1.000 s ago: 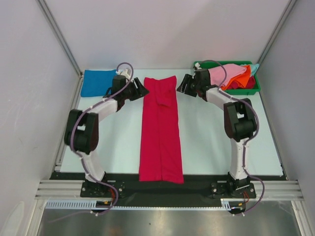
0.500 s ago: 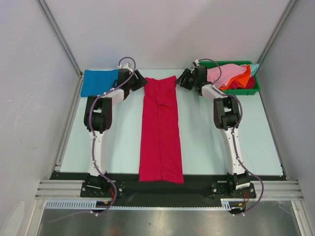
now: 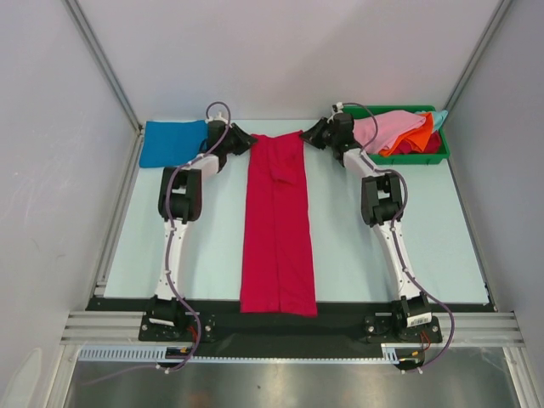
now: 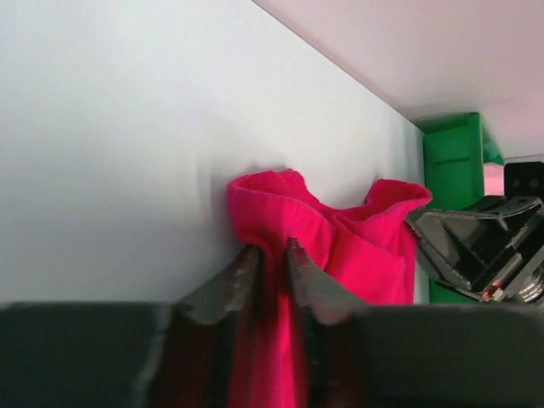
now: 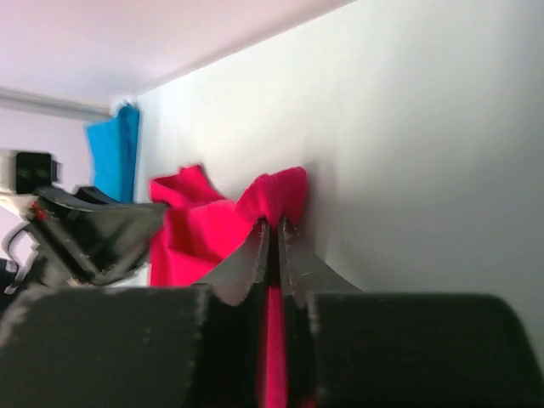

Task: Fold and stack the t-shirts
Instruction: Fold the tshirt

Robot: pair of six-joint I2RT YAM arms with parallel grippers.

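- Where the table (image 3: 365, 246) runs from the arm bases to the back wall, the crimson t-shirt (image 3: 278, 229) lies down its middle as one long narrow strip, folded lengthwise.
- The strip's near end reaches the dark edge between the two bases; its far end lies close to the back wall.
- The left claw (image 3: 246, 141) is at the far left corner of the crimson t-shirt. In the left wrist view its two fingers (image 4: 242, 272) are clamped on a bunched fold of the red cloth, which fills the narrow gap between them.
- The right claw (image 3: 308, 136) is at the far right corner. In the right wrist view its fingers (image 5: 248, 255) are pressed almost together, with a thin ridge of red cloth pinched between them.
- Both pinched corners stand up in small puckers; the rest of the cloth lies flat.
- Both arms are stretched far forward, one along each side of the strip.
- The blue t-shirt (image 3: 172, 142) lies folded flat at the far left corner of the table, just beside the left claw.
- The green bin (image 3: 425, 158) sits at the far right corner. The pink t-shirt (image 3: 384, 129), the orange t-shirt (image 3: 415, 136) and the light blue t-shirt (image 3: 440, 116) are heaped loosely in it, the pink one lying inside its left rim.
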